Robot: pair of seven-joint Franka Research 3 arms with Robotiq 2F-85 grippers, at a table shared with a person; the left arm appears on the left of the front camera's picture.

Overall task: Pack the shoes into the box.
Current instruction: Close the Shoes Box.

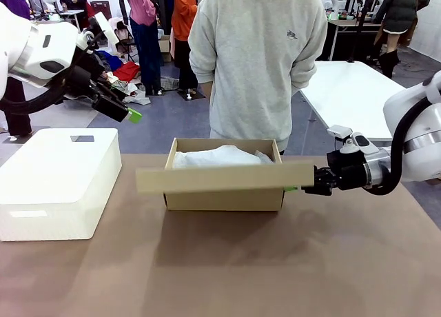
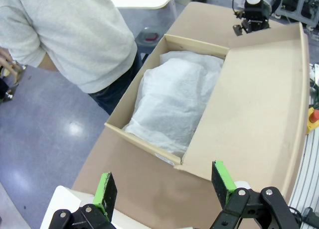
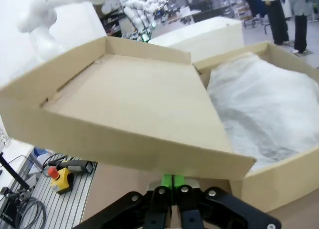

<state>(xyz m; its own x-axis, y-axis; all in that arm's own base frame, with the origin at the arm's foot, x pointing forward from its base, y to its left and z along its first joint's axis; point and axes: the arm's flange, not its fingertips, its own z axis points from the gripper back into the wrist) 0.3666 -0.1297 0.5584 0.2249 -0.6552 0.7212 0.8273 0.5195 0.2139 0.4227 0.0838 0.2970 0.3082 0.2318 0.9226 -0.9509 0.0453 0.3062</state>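
The tan cardboard box (image 1: 224, 198) stands mid-table, filled with crumpled white tissue paper (image 1: 217, 156). The shoes are hidden. The box's hinged lid (image 1: 224, 177) hovers about level over the near side. My right gripper (image 1: 302, 189) is shut, and its fingertips (image 3: 172, 180) are tucked under the end rim of the lid (image 3: 124, 97), touching it. My left gripper (image 1: 127, 112) hangs open high at the left, holding nothing. From above it looks past its green pads (image 2: 105, 188) down onto the box (image 2: 149, 147) and the tissue paper (image 2: 172, 102).
A larger white foam box (image 1: 58, 179) sits at the table's left. A person in a grey sweatshirt (image 1: 255, 62) stands close behind the cardboard box. A white table (image 1: 351, 93) lies at the back right. The brown tabletop (image 1: 227, 269) stretches in front.
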